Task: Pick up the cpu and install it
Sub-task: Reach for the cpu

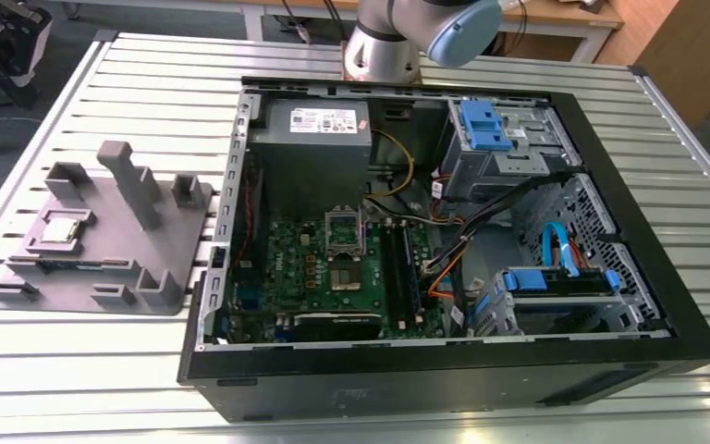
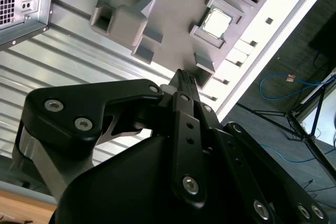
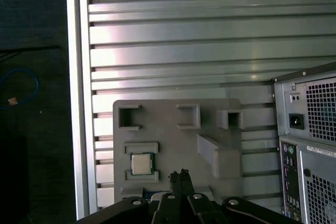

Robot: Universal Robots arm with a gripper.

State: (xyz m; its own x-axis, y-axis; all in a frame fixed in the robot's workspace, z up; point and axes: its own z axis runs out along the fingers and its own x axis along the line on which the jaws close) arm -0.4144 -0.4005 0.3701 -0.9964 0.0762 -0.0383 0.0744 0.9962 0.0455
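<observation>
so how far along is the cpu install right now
Nothing looks done yet. The cpu lies in its recess on the grey tray, beside the open computer case. The gripper points toward the tray in both wrist views, shut, holding nothing and apart from the chip. Left: the pick-up and seating it on the motherboard.
</observation>
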